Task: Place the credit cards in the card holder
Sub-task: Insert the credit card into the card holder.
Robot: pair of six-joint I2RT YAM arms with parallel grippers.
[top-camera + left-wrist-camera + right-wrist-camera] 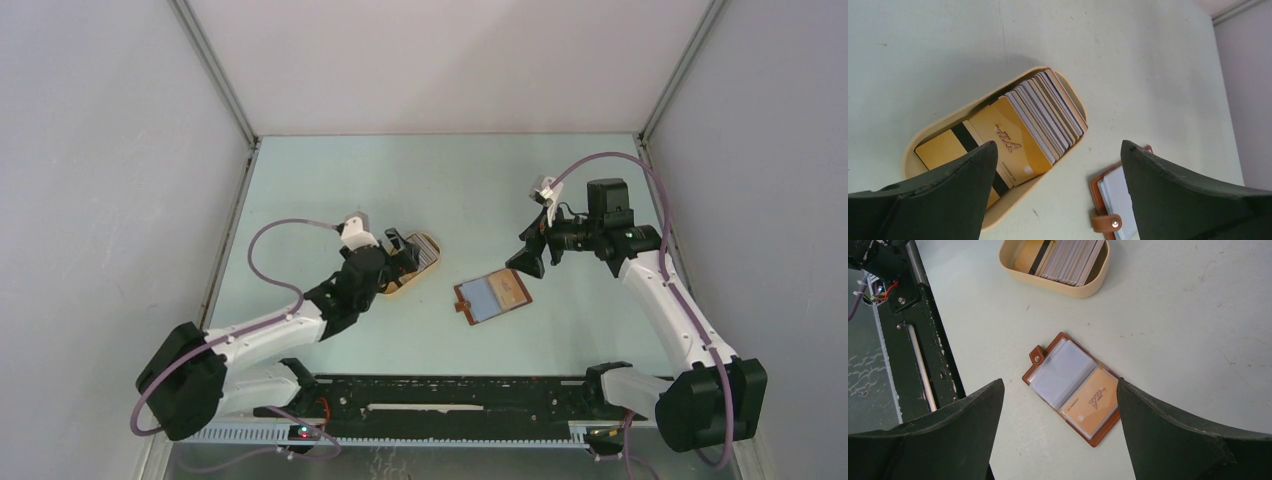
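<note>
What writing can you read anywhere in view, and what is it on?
Top gold card in the tray: raised stylised logo, letters unclear; small print beside it, too small to read.
Orange card in the holder: similar logo and small print, blurred.
No other writing shows.
</note>
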